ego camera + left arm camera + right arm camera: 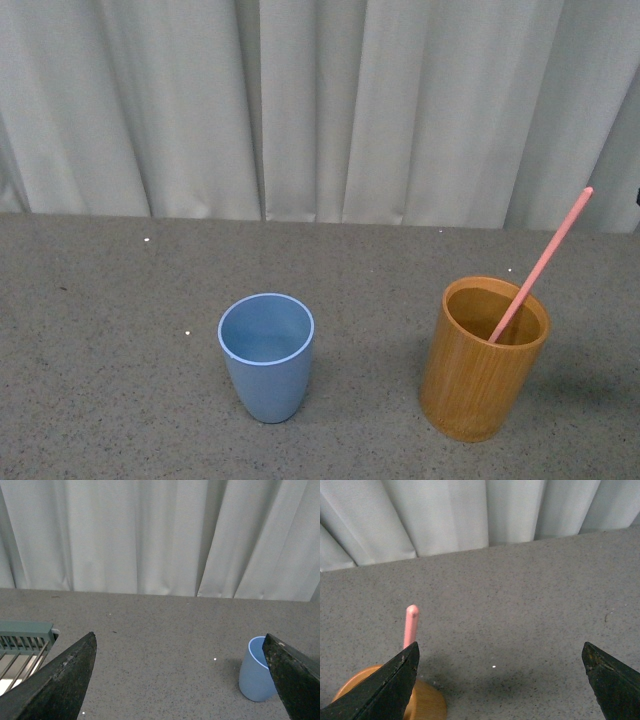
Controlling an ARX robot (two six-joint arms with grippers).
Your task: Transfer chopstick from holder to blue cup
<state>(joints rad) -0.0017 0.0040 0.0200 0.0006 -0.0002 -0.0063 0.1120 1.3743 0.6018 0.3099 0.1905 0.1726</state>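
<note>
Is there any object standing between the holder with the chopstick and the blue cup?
Nothing visible does. In the front view only bare table lies between the holder and the blue cup, and the chopstick leans free out of the holder's open top.

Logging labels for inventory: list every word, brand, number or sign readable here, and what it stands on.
None can be read. The blue cup, the holder, the chopstick, the curtain and the grey table show no print in any view.
</note>
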